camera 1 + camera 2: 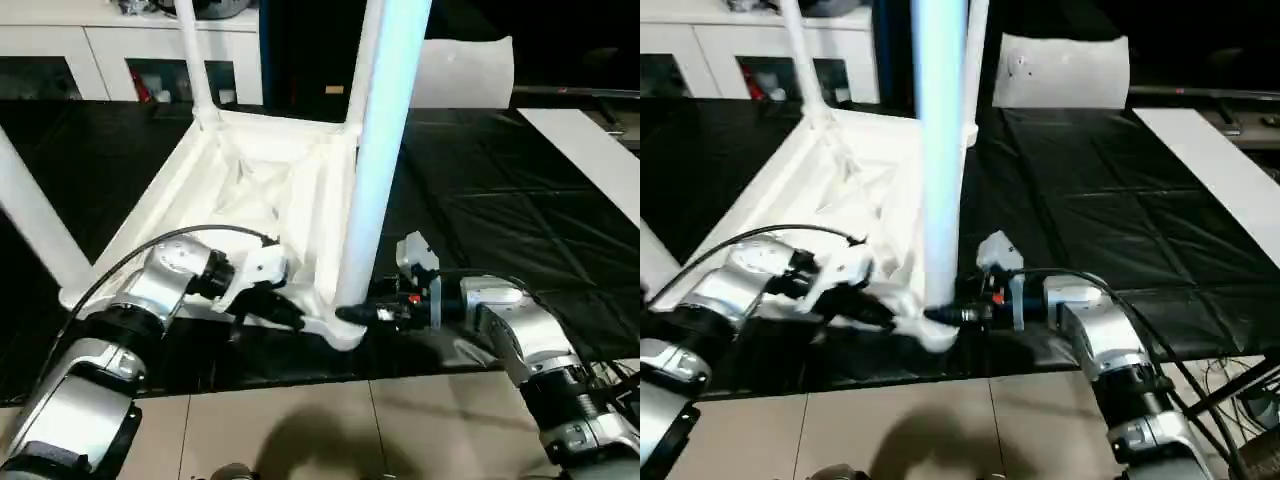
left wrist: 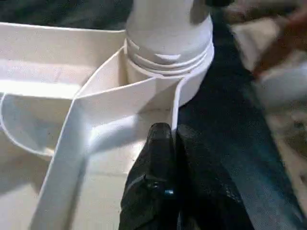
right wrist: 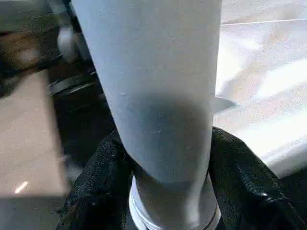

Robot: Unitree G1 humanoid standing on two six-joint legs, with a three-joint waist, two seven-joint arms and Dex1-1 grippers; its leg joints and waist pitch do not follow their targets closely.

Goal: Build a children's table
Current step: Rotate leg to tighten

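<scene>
The children's table lies upside down on the black mat, its ribbed white underside (image 1: 260,190) facing up. A tall white leg (image 1: 385,150) stands in the near right corner socket (image 2: 168,62). Other legs rise at the far corner (image 1: 195,60) and at the left (image 1: 35,220). My left gripper (image 1: 290,318) is shut on the thin rim of the top just beside that near socket. My right gripper (image 1: 352,314) reaches in from the right at the base of the near leg, its black fingers (image 3: 103,172) pressed against both sides of the leg.
White cabinets (image 1: 60,45) line the back. A whitish chair back stands at the back right and a long white panel (image 1: 590,150) lies along the right. The black mat (image 1: 500,200) ends at tan floor (image 1: 300,430) close to me.
</scene>
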